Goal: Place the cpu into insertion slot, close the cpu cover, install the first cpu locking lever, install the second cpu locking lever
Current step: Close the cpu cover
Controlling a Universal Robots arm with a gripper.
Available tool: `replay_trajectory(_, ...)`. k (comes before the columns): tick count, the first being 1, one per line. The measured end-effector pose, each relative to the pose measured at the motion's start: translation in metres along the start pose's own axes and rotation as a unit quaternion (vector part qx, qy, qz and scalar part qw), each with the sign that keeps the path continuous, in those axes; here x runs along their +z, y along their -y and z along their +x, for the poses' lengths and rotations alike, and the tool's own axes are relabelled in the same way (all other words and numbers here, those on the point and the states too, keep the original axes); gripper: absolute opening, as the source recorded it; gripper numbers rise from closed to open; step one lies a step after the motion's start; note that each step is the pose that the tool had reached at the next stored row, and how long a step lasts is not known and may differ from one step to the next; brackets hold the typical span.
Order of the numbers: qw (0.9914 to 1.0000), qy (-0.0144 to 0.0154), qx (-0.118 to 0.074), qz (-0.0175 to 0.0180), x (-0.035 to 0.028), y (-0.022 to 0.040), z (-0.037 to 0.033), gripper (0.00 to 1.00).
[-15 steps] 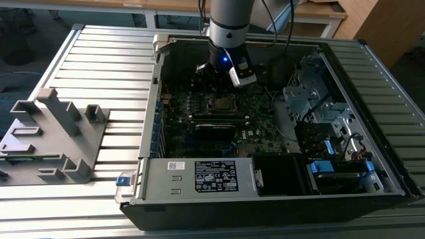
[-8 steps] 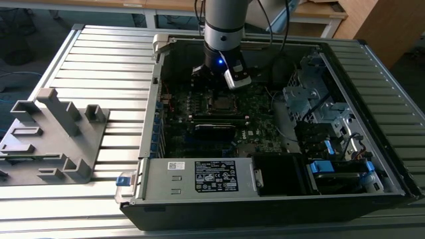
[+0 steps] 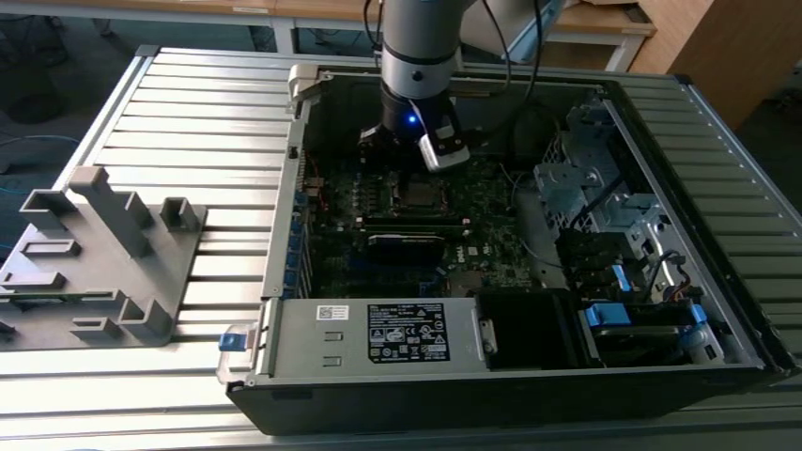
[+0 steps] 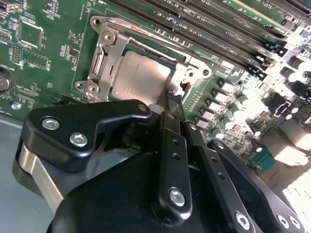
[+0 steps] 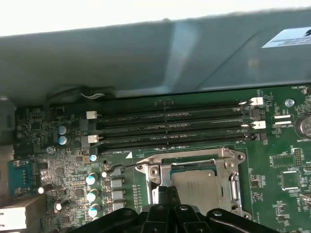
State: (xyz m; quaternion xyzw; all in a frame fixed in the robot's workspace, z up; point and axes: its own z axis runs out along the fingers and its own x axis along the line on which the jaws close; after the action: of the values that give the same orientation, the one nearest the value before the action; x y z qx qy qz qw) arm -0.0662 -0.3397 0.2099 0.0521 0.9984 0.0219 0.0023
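One open computer case (image 3: 282, 235) lies on its side, and one robot arm (image 3: 420, 56) reaches down into it. There's one grey plastic fixture (image 3: 107, 254) well away from the pincer, on the exterior view's left. One power supply (image 3: 376, 334) fills the case's near end, a good way off from the pincer too.

There's one green motherboard (image 5: 282, 160) right under the pincer (image 4: 167, 103). I count four long memory slots (image 5: 170, 116) side by side, just past the socket as seen from the fingertips.

Then there's one of each: the insertion slot (image 4: 156, 50), the cpu cover (image 4: 104, 56) and the cpu (image 4: 141, 80). The cpu sits in the slot, its grey top showing through the cover's window, and the cover lies flat on it. One thin wire that looks like a locking lever (image 5: 122, 167) pokes out at a socket corner, beside the pincer; can't tell if it's latched.

The pincer looks clenched, with the tips together at the socket's edge just beside the cpu. I can't make out anything between them.

It all sits on a grey slatted metal table (image 3: 188, 103), and there are wood-topped benches (image 3: 589, 19) in the room behind.
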Motion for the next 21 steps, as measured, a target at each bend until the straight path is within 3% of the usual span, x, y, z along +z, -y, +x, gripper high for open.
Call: replay_trajectory(21, 1.00000, 0.0000, 0.000, 0.0006, 0.0083, 0.0014, 0.0038, 0.11)
